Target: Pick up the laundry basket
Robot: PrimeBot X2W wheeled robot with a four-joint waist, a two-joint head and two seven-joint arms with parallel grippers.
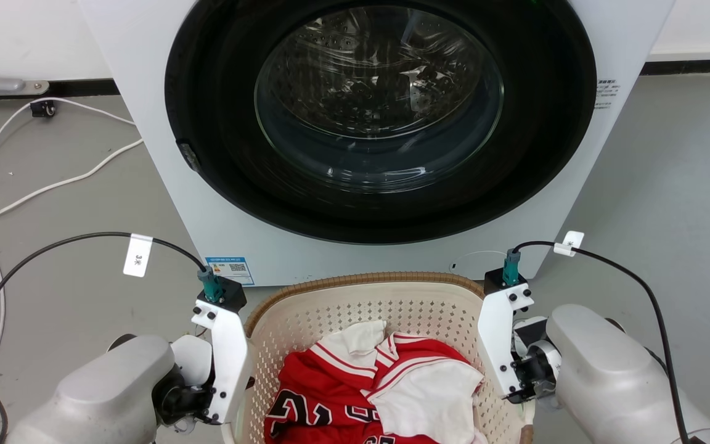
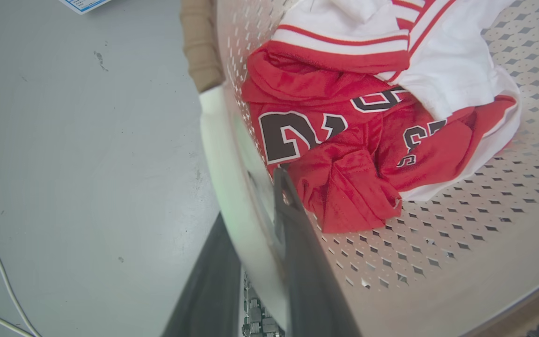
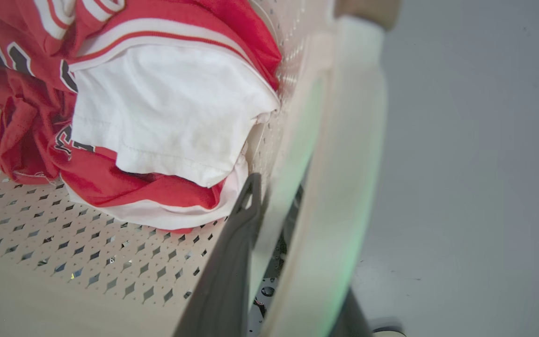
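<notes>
On the floor (image 1: 53,246) before the washing machine (image 1: 145,92), the laundry basket (image 1: 355,285) sits between both arms; left jaws and right jaws each clench a side handle (image 2: 232,187), so the lift should go straight up.

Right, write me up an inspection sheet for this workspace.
Surface: grey floor, bare apart from cables.
Job's things: laundry basket in front of the washing machine, whose door is shut.
Clutter: red and white jerseys inside the basket.
Grippers: left gripper and right gripper each straddle a white side handle, one finger inside, one outside, apparently clamped.
Cables: loose white cables on the floor at left; a black cable to each wrist.
Surroundings: white wall behind the machine.
</notes>
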